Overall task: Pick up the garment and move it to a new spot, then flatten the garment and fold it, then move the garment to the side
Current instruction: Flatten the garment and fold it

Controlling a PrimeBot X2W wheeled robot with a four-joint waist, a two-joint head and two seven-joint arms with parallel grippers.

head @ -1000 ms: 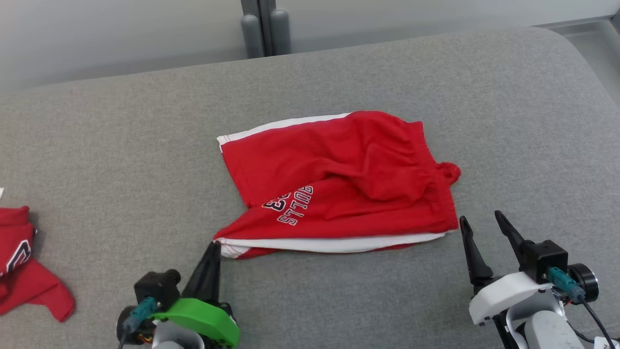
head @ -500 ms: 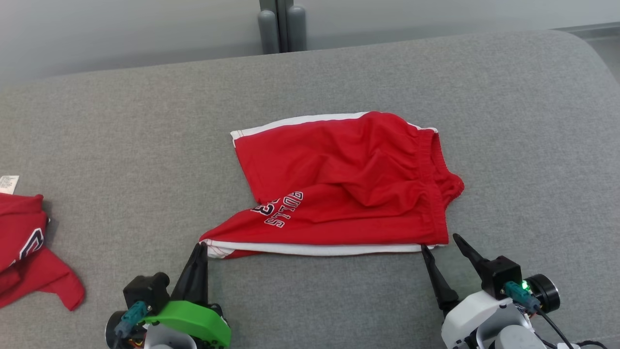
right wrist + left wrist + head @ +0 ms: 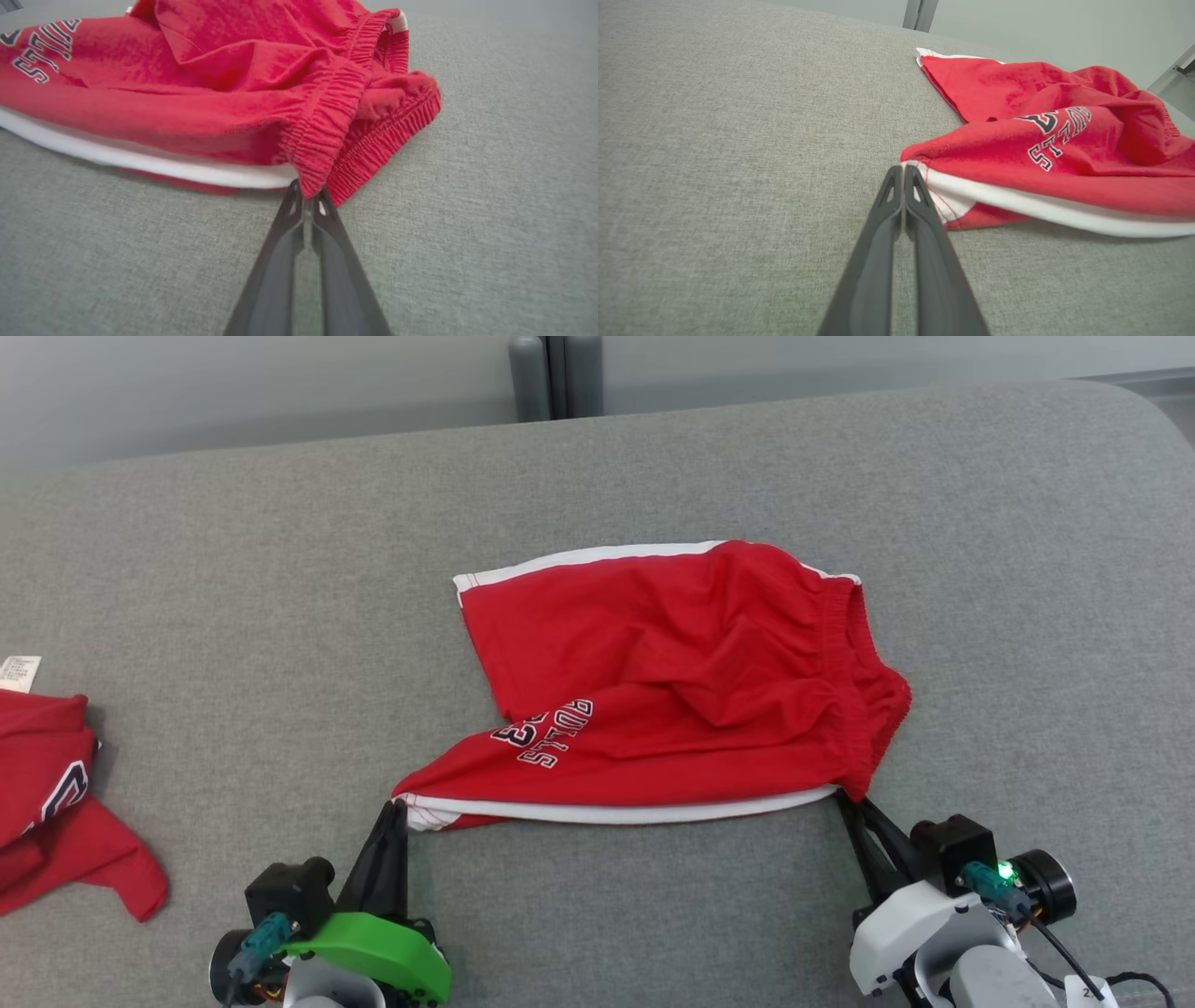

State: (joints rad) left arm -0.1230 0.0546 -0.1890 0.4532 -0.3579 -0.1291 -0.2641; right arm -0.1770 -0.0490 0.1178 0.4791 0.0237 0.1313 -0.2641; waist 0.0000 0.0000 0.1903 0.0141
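The left pincer (image 3: 396, 808), fingers pressed together, pinches the near left corner of the garment (image 3: 672, 653) at its white hem. The right pincer (image 3: 848, 799) is likewise clamped on the gathered elastic band at the near right corner. The garment, red with white stripes and "BULLS" lettering, lies rumpled mid-way across the grey fabric surface (image 3: 233, 616). The other red garment (image 3: 47, 821) lies well apart, far left.

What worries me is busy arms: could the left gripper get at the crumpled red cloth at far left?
Probably not: the left gripper is shut on a corner of the red BULLS garment; the crumpled cloth lies apart.
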